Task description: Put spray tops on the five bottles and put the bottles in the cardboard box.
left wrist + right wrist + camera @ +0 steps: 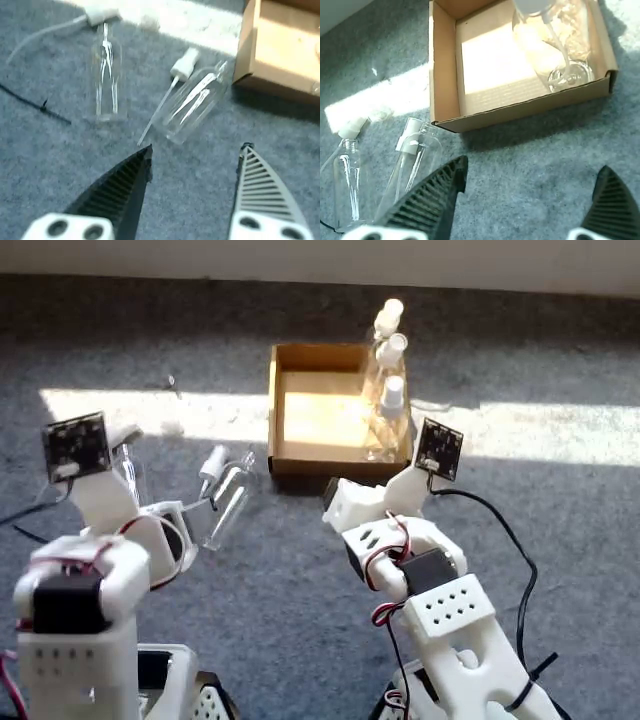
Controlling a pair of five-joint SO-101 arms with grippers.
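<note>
The left gripper (196, 149), spread wide and empty, hovers by an uncapped bottle (192, 102) lying just beside the cardboard box (246, 50), a loose spray top (184, 62) alongside it; gripping the bottle mid-body, squarely, should steady it for the open, empty right gripper (534, 165).

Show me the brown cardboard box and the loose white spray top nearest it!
brown cardboard box (320, 420): high view, its bare floor.
loose white spray top (184, 63): left wrist view, its head.
</note>
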